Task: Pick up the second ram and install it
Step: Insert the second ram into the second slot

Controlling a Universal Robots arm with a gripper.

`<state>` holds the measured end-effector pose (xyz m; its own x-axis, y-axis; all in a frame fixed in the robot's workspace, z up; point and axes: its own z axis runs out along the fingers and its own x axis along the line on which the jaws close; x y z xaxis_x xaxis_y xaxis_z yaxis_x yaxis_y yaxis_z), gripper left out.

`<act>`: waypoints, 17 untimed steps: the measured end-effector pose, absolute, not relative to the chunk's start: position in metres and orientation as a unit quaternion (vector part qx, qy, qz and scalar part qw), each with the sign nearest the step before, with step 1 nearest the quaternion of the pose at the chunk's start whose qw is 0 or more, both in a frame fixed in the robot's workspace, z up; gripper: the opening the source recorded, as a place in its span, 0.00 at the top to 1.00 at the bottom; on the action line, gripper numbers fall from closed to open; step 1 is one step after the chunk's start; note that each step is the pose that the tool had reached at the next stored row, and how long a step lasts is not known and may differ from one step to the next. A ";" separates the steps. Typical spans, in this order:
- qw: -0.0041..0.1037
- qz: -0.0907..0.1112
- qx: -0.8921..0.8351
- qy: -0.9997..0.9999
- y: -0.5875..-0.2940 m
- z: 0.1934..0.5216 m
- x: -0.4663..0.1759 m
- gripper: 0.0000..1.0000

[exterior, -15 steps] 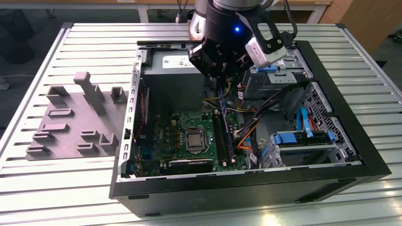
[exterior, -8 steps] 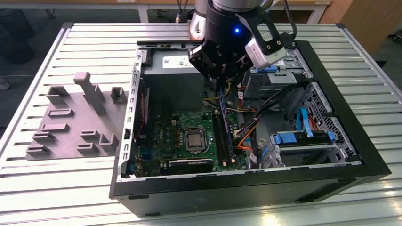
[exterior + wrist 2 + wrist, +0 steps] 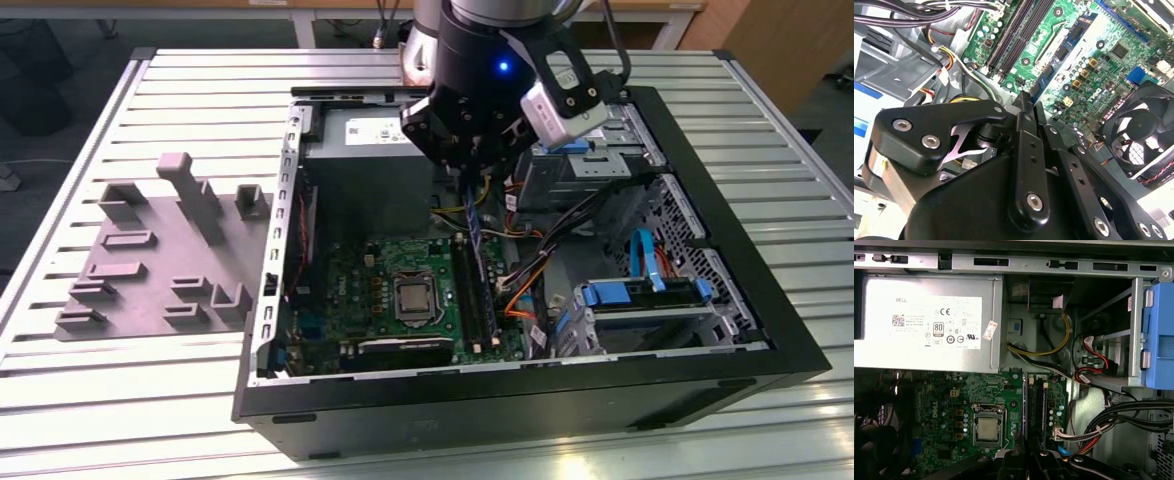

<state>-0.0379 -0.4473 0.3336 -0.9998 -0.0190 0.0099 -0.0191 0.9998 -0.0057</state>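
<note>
1. Gripper (image 3: 461, 172) hangs inside the open computer case (image 3: 534, 400), over the green motherboard (image 3: 380, 265).
2. My fingers (image 3: 1024, 117) are drawn close together, pinching a thin dark edge, probably the second ram (image 3: 1029, 448), held on end above the long black slots (image 3: 1037, 407).
3. My own black linkages cover only one end of the stick; its chips are in view.
4. White label (image 3: 936, 322) on the grey power supply (image 3: 929, 347) carries print and certification marks.
</note>
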 end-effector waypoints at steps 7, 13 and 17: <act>0.005 0.003 0.010 -1.000 -0.453 0.323 -0.037 0.86; 0.005 0.003 0.010 -1.000 -0.453 0.312 -0.037 0.86; 0.005 0.003 0.010 -1.000 -0.453 0.312 -0.037 0.86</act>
<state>-0.0368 -0.4532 0.3116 -0.9997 -0.0209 0.0102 -0.0210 0.9998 -0.0059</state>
